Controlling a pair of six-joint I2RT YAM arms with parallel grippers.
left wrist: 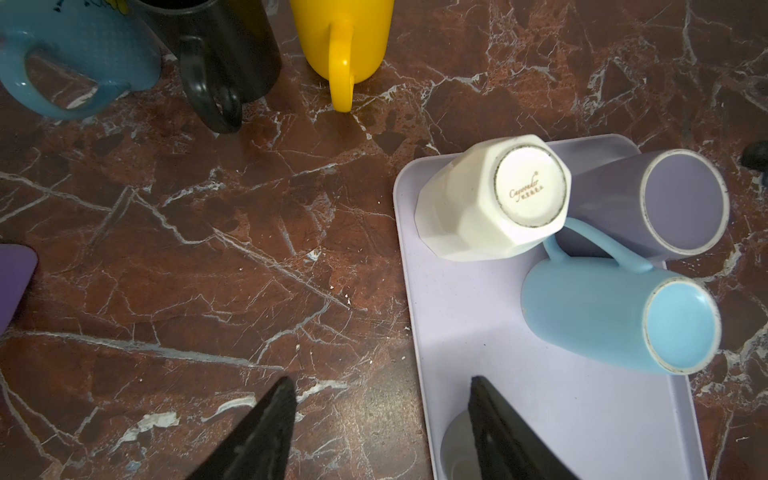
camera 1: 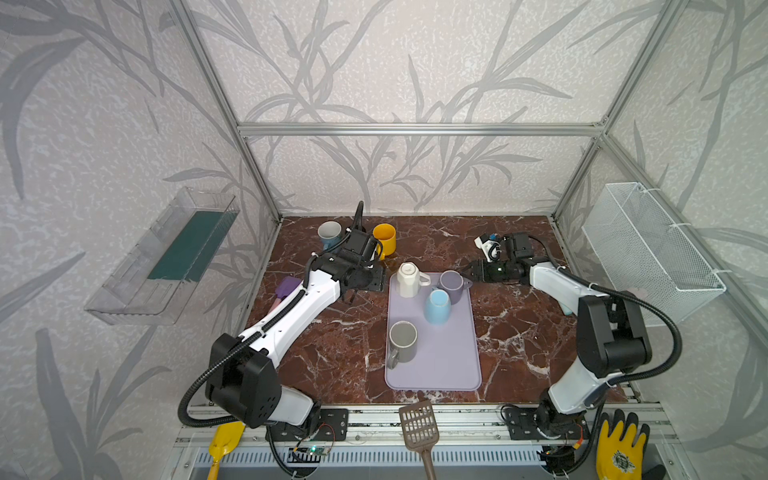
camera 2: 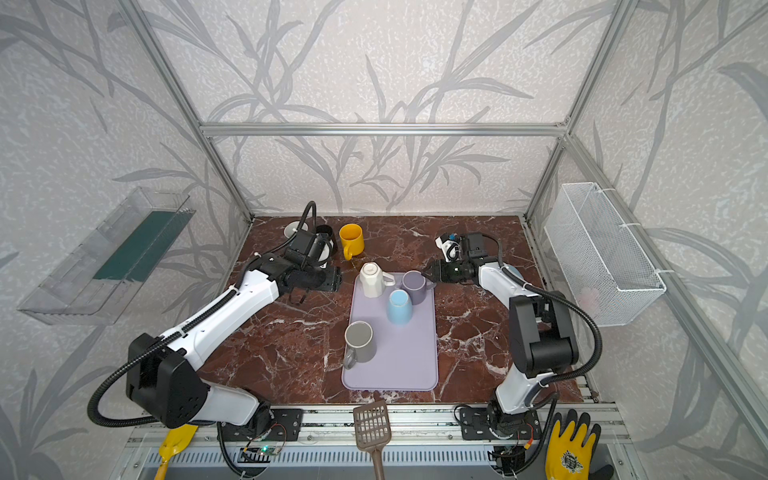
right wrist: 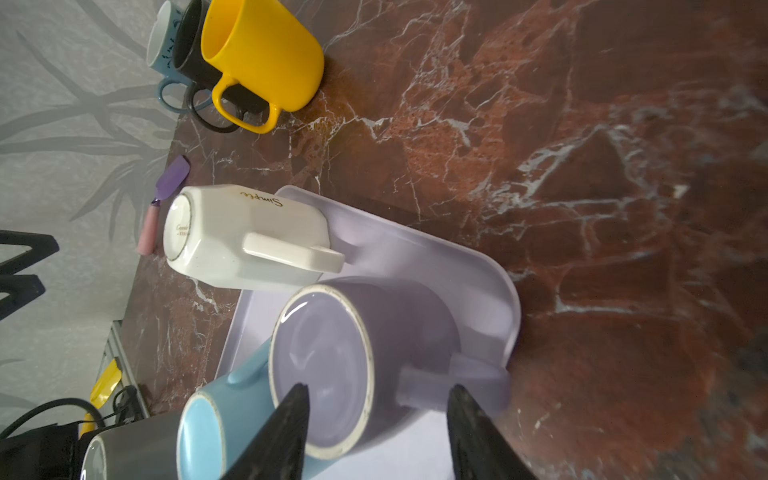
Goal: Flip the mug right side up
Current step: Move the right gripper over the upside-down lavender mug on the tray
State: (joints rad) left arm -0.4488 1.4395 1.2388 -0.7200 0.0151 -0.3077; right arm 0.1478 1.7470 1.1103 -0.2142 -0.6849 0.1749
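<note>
Grey mug (camera 1: 402, 340) base-up on lilac tray's (camera 1: 453, 365) near left. Left pincer (left wrist: 381, 380) open, empty, by tray's far left corner. Purple mug (right wrist: 415, 316) base-up at tray's far right corner; right pincer (right wrist: 378, 386) open, jaws near its handle (right wrist: 428, 386).

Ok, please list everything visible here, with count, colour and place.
tray: 1, lilac, table middle
mugs on tray: 4, white mug, purple mug, pale blue mug, grey mug
mugs at back left: 3, dusty blue mug, black mug, yellow mug
spatula: 1, purple, table left
bin: 1, clear, left wall
basket: 1, white, right wall
scoops: 2, brown, yellow, front rail
glove: 1, yellow, front right
left gripper: 1, black, open, by tray's left edge
right gripper: 1, black, open, at purple mug handle
</note>
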